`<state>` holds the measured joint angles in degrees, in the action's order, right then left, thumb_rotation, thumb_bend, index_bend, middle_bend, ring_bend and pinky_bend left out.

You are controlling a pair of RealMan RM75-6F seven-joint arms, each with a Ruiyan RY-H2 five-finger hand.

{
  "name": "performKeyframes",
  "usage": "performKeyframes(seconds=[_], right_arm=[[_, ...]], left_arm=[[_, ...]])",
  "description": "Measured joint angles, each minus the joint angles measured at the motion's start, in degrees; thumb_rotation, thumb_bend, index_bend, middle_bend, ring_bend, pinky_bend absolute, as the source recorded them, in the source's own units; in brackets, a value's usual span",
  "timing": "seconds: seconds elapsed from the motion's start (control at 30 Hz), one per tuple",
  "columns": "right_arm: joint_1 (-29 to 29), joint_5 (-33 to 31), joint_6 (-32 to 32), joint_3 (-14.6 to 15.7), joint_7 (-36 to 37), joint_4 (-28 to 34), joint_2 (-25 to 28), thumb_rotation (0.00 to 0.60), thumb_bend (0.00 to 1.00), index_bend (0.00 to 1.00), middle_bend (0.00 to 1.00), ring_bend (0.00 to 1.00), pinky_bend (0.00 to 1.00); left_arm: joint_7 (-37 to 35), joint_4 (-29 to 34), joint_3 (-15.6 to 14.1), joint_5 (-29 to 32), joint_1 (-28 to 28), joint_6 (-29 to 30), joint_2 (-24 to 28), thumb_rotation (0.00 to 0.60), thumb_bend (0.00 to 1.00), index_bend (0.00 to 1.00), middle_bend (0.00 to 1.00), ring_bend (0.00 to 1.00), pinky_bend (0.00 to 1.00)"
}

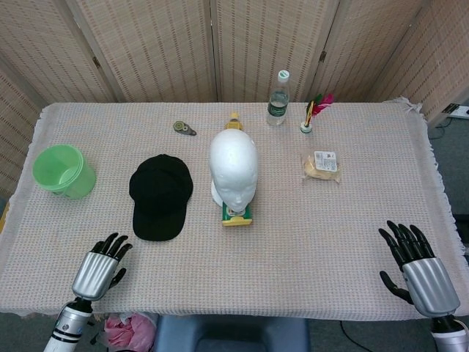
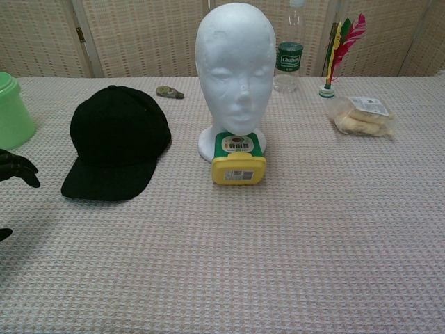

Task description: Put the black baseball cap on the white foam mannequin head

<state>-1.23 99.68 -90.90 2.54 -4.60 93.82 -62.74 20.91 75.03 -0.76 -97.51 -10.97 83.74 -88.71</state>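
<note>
The black baseball cap point(image 1: 160, 196) point(image 2: 117, 139) lies flat on the tablecloth, brim toward me, left of the white foam mannequin head point(image 1: 234, 166) point(image 2: 235, 66). The head stands upright on its base, facing me. My left hand point(image 1: 100, 268) point(image 2: 15, 169) hovers near the front edge, below and left of the cap's brim, fingers apart and holding nothing. At the front right corner my right hand point(image 1: 415, 269) is also spread and empty, far from both objects.
A yellow-and-green box point(image 1: 237, 214) point(image 2: 238, 160) sits right in front of the head's base. A green tub point(image 1: 63, 171) stands far left. A water bottle point(image 1: 278, 98), feathered shuttlecock point(image 1: 314, 111), bagged snack point(image 1: 322, 166) and small tape measure point(image 1: 184, 129) lie behind.
</note>
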Motion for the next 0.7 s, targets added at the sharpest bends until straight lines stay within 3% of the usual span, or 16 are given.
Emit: performKeyframes(seconds=[0.33,0.7], right_arm=[[-0.44,-0.73,0.66,-0.59,-0.28,0.18,-0.25,0.600,0.26,0.00,0.00,0.00,0.00],[-0.64,-2.47,1.13,-1.80,-2.17,-0.14,-1.47,0.600,0.26,0.00,0.00,0.00,0.00]], left_arm=[[2.27,2.95,2.04,2.86,-2.78,-4.07,0.70,0.600,0.27,0.35,0.28,0.28,0.47],[-0.02,-1.94,3.11,4.27,-5.07,-5.86,-1.20,0.600,0.27,0.35,0.28,0.28,0.47]])
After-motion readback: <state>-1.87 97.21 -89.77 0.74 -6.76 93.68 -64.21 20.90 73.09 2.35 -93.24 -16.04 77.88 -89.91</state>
